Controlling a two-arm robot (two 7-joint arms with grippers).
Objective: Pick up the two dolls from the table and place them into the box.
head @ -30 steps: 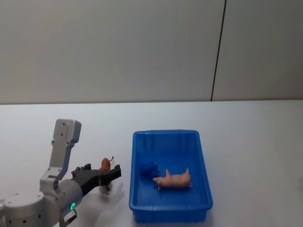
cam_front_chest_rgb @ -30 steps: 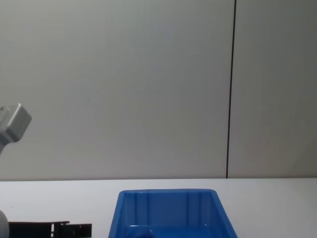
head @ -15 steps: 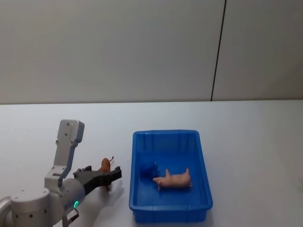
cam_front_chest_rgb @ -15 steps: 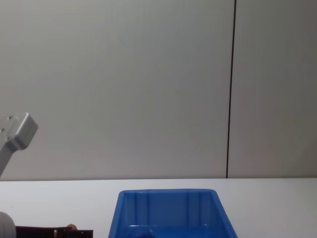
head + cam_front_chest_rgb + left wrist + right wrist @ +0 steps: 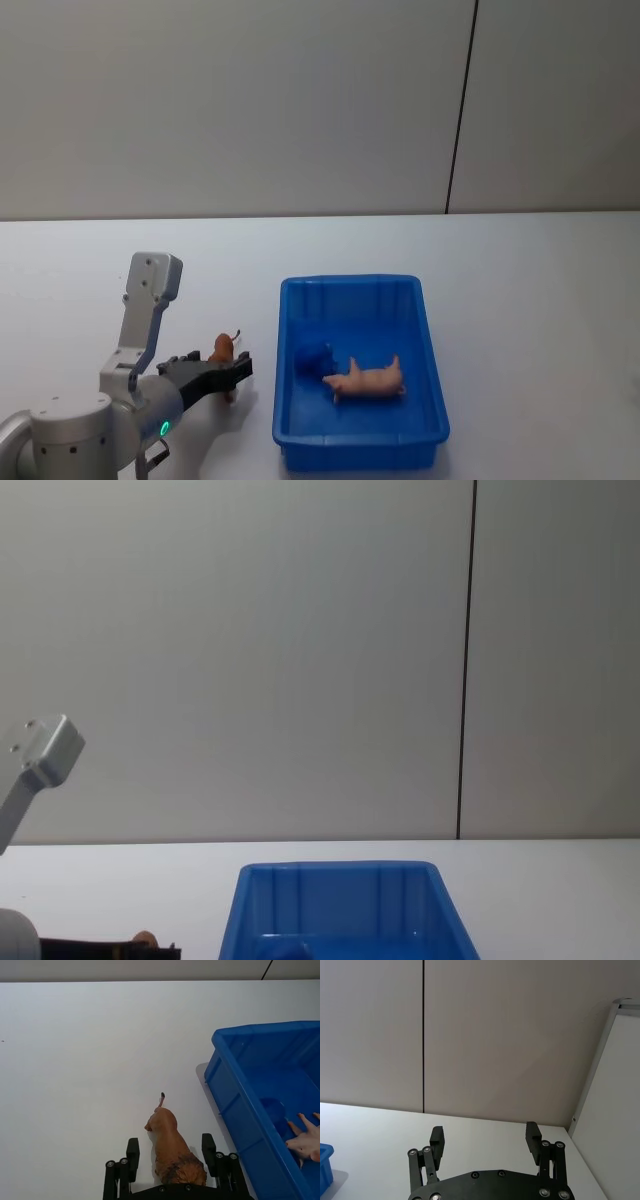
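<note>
The left end effector (image 5: 222, 374) sits low over the surface (image 5: 540, 300) near its front-left corner, just left of the box (image 5: 434, 380). In the left wrist view the left end effector (image 5: 170, 1156) has its two fingers (image 5: 132, 1152) spread apart, one on each side of the brown doll (image 5: 170, 1147). A gap shows between each finger and the doll's flanks, so nothing is gripped yet.

The brown doll (image 5: 222, 349) stands on the surface between the left arm and the box's left wall, near it but not touching. Its long axis runs straight out from the left end effector: the maned head lies toward the palm and the tail points away. The fingers therefore close across its narrow width, which suits a pinch. The head end passes under the end effector body, so how deep the doll sits between the fingers is hidden.

The pink doll (image 5: 366, 379) already lies on its side inside the box, toward the front. The box's far-left floor holds a dark blue shape, too indistinct to identify.

The right end effector (image 5: 484, 1141) is held well off to the right, fingers spread wide and empty. The left arm is plainly the nearer one. In the chest view only a sliver of the brown doll (image 5: 145, 940) clears the bottom edge.
</note>
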